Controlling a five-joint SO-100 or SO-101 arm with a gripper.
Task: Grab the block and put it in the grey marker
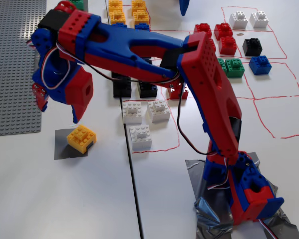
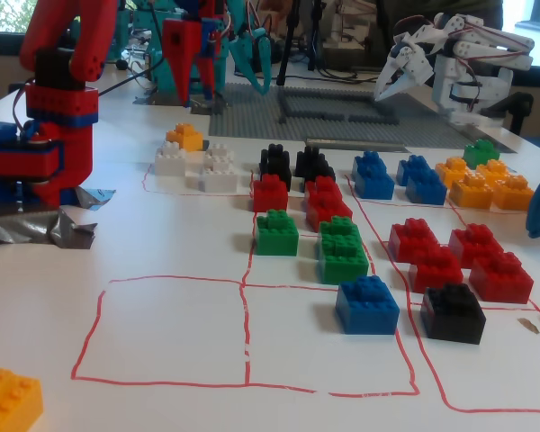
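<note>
The yellow-orange block (image 1: 81, 138) sits on the grey marker (image 1: 65, 147), over its right part and slightly turned. It also shows in a fixed view (image 2: 184, 137) behind the white bricks; the marker is hidden there. My gripper (image 1: 59, 113) hangs just above and left of the block, pointing down, jaws apart and empty. Its red finger (image 1: 78, 99) ends close above the block. The gripper also shows above the block in a fixed view (image 2: 201, 90).
A big studded grey baseplate (image 1: 15, 64) lies at the left. White bricks (image 1: 139, 119) and black bricks (image 1: 134, 89) stand right of the block. Red, green, blue and yellow bricks fill red-lined squares (image 2: 175, 328). Silver tape (image 1: 214, 209) holds my base. A white arm (image 2: 450, 63) stands behind.
</note>
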